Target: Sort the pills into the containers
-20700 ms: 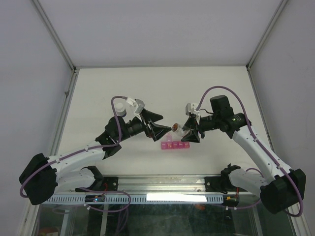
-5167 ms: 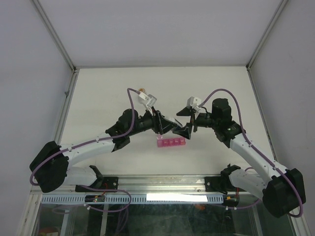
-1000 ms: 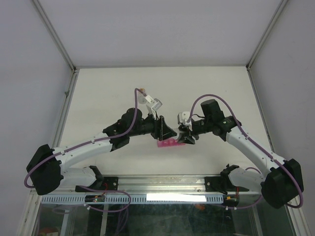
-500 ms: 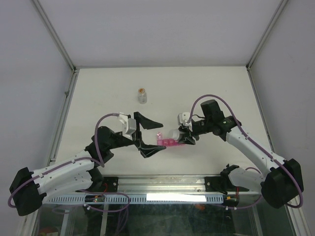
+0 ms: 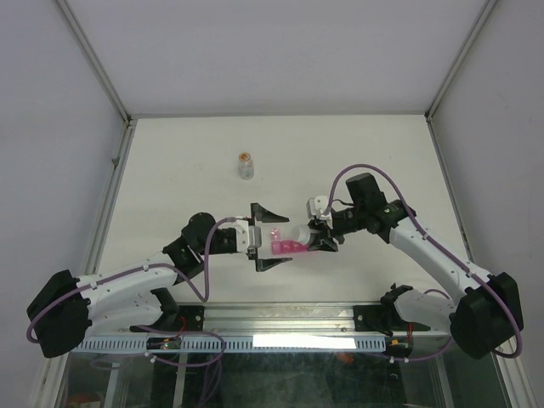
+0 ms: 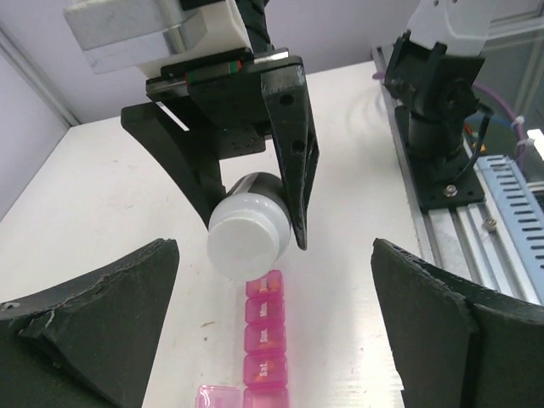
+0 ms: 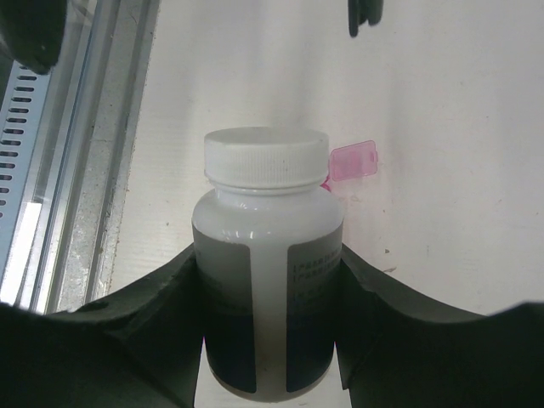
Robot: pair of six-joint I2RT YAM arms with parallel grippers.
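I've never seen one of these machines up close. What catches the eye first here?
The right gripper clamps a white-capped bottle, held on its side just over one end of the pink pill organiser. The left gripper faces it with jaws wide open, one finger on either side of that strip. A small clear bottle with orange-brown contents stands alone farther back.

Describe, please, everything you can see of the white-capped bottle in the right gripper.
The white-capped bottle is small, round and plastic. Its pale, translucent-looking body is wrapped in a dark label with a gap, and its ribbed white screw cap is closed. The right gripper clamps its body, one black finger on each side. It is held tipped sideways, cap toward the left arm, by one end of the pink organiser strip. Whether it touches the strip cannot be told.
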